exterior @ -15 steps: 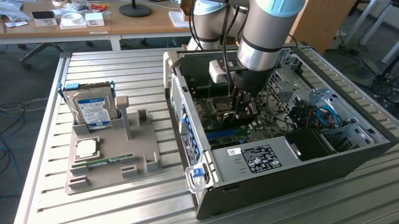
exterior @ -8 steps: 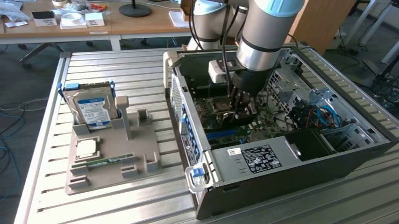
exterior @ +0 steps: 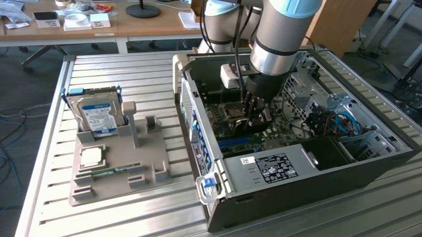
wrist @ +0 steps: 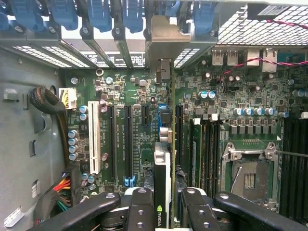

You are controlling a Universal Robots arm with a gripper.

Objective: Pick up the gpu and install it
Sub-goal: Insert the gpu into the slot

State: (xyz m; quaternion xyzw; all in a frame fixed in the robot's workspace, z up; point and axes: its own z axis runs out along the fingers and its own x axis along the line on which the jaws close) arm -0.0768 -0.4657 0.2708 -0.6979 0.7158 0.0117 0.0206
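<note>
Slatted metal table (exterior: 132, 217), wooden desk (exterior: 132, 27), gpu (wrist: 161, 183) gripped

Arm (exterior: 280, 44) reaches down, gripper (wrist: 166, 211) clamped on gpu (wrist: 162, 163).

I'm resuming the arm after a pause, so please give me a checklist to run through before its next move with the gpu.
1. Grip: the fingers clamp the gpu from both sides: ok.
2. Position: the gripper and card are inside the case, over the motherboard: ok.
3. Alignment: the card's edge runs parallel to the expansion slots: ok.
4. Seating in a slot: the card hides the contact: cannot tell.
5. Cables: they lie by the case wall, apart from the card: ok.
</note>
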